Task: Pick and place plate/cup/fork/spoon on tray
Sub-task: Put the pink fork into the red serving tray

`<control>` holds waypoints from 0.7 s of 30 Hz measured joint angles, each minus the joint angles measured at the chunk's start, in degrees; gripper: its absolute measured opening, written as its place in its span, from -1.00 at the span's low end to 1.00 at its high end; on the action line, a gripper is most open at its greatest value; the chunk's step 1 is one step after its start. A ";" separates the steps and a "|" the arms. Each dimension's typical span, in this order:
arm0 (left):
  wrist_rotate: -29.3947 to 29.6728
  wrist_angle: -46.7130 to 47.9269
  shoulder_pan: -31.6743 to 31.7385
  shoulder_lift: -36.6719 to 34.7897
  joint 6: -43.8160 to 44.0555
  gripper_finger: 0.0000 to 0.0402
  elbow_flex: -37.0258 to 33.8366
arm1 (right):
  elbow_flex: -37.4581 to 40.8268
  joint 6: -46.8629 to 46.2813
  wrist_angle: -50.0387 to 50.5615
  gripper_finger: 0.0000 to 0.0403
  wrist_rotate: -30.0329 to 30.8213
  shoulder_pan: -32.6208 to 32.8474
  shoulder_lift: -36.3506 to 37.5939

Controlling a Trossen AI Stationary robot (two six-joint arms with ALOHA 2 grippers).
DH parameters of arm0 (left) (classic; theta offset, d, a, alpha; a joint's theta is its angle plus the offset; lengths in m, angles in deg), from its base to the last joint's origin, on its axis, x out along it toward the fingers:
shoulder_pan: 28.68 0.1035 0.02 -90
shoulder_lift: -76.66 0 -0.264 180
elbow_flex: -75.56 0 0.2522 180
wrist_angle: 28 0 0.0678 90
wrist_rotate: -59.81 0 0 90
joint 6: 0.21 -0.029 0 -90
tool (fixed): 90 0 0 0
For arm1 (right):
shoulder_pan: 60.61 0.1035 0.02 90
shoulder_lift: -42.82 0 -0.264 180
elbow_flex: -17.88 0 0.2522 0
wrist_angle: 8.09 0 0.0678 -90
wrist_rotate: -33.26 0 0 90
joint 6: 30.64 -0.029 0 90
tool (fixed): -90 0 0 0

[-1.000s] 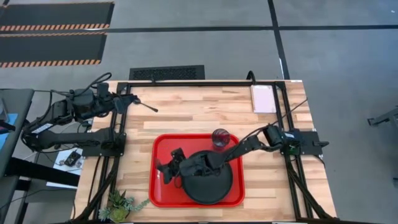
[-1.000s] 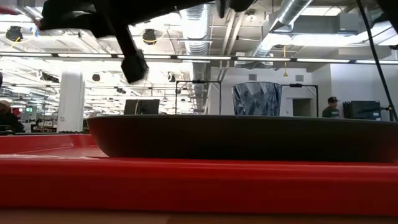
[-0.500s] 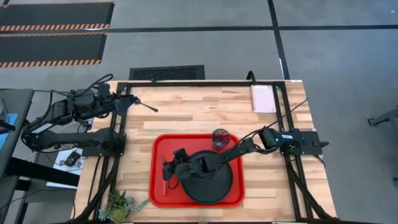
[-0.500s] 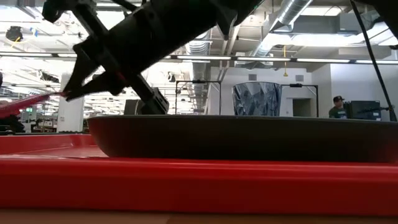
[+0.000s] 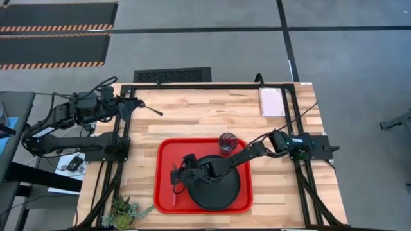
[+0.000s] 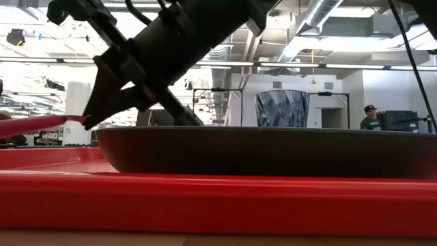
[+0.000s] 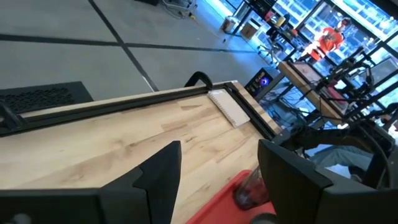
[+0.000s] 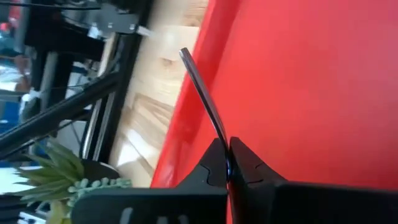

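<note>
The red tray (image 5: pixel 166 151) lies mid-table. The black plate (image 5: pixel 221 189) lies flat in it, and the dark-tinted cup (image 5: pixel 228 142) stands upright at its far rim. My right gripper (image 5: pixel 174 178) reaches over the plate to the tray's left part and is shut on the red-handled fork (image 6: pixel 37 123). My left gripper (image 5: pixel 131 102) waits open at the table's far left. A thin dark thing (image 5: pixel 151 109), the spoon as far as I can tell, lies on the table beside it. My right gripper pinches the fork between its two fingertips (image 8: pixel 214 163); the fingers hide which end they have. They come slanting down from the table's right, and the fork (image 8: pixel 202 96) runs across them. Its red handle (image 6: pixel 27 124) sticks out toward the table's near edge, clear above the tray floor.
A pale rectangular pad (image 5: pixel 271 101) lies at the table's far right corner. A small green plant (image 5: pixel 125 210) stands at the near left corner. Black frame rails run along the table's left and right edges. Bare wood lies beyond the tray's far rim.
My right gripper has come down toward the left part of the tray, still shut on the fork. The fork has come down with it, from high above the plate to just above the tray floor, its handle pointing toward the table's near edge.
</note>
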 joint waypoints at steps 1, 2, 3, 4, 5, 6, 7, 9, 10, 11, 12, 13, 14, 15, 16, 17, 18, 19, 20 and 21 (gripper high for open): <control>0.00 0.00 0.00 0.00 0.00 -0.01 0.00 | -0.05 -0.73 0.84 -0.97 -0.14 -0.11 0.04; 0.00 0.00 0.00 0.00 0.00 -0.01 0.00 | -0.04 -1.26 1.52 -0.97 -0.65 -0.21 0.01; 0.00 0.00 0.00 0.00 0.00 -0.01 0.00 | 0.03 -1.64 1.99 -0.96 -1.35 -0.42 0.00; 0.00 0.00 0.00 0.00 0.00 -0.01 0.00 | 0.05 -1.97 1.98 -0.97 -2.05 -0.57 -0.03; 0.00 0.00 0.00 0.00 0.00 -0.01 0.00 | 0.05 -2.03 1.73 -0.97 -2.67 -0.75 -0.04; 0.02 0.00 0.00 0.00 -0.02 -0.01 0.00 | 0.03 -2.01 1.51 -0.98 -3.34 -0.97 -0.04; 0.04 0.00 0.00 0.00 -0.02 -0.01 0.00 | 0.01 -1.96 1.47 -0.98 -4.05 -1.25 -0.03; 0.06 0.00 0.00 0.00 -0.02 -0.01 0.00 | 0.01 -2.00 2.23 -0.96 -4.85 -1.65 -0.03; 0.19 0.00 0.00 0.00 -0.02 -0.01 0.00 | 0.03 -2.00 2.42 -0.94 -5.31 -1.82 -0.04; 0.38 0.00 0.00 0.00 -0.02 -0.01 0.00 | 0.03 -1.99 2.48 -0.92 -5.87 -2.11 -0.04; 0.48 0.02 0.01 0.00 -0.02 -0.01 0.00 | 0.01 -2.05 2.64 -0.90 -6.41 -2.36 -0.03; 0.51 0.01 0.00 0.00 -0.02 -0.01 0.00 | 0.01 -2.27 3.03 -0.88 -6.86 -2.49 -0.04; 0.51 0.02 0.00 0.00 -0.02 -0.01 0.00 | 0.01 -2.35 3.46 -0.87 -7.21 -2.55 -0.04; 0.52 0.02 0.00 0.00 -0.02 -0.01 0.00 | 0.01 -2.36 3.87 -0.85 -7.65 -2.74 -0.04; 0.52 0.02 0.00 0.00 -0.02 -0.01 0.00 | 0.01 -2.36 4.01 -0.84 -8.35 -2.89 -0.04; 0.52 0.02 0.02 0.00 -0.04 -0.01 0.00 | 0.01 -2.34 3.99 -0.84 -8.74 -3.07 -0.04; 0.52 0.04 0.00 0.00 -0.02 -0.01 0.00 | 0.01 -2.21 4.06 -0.83 -9.08 -3.15 -0.04; 0.54 0.04 0.00 0.00 -0.02 -0.01 0.00 | 0.02 -1.98 4.14 -0.83 -9.17 -3.15 -0.04; 0.57 0.04 0.01 0.00 -0.02 -0.01 0.00 | 0.02 -1.99 4.44 -0.83 -9.35 -3.15 -0.04; 0.58 0.04 0.00 0.00 -0.02 -0.01 0.00 | 0.03 -2.25 4.73 -0.83 -9.65 -3.15 -0.04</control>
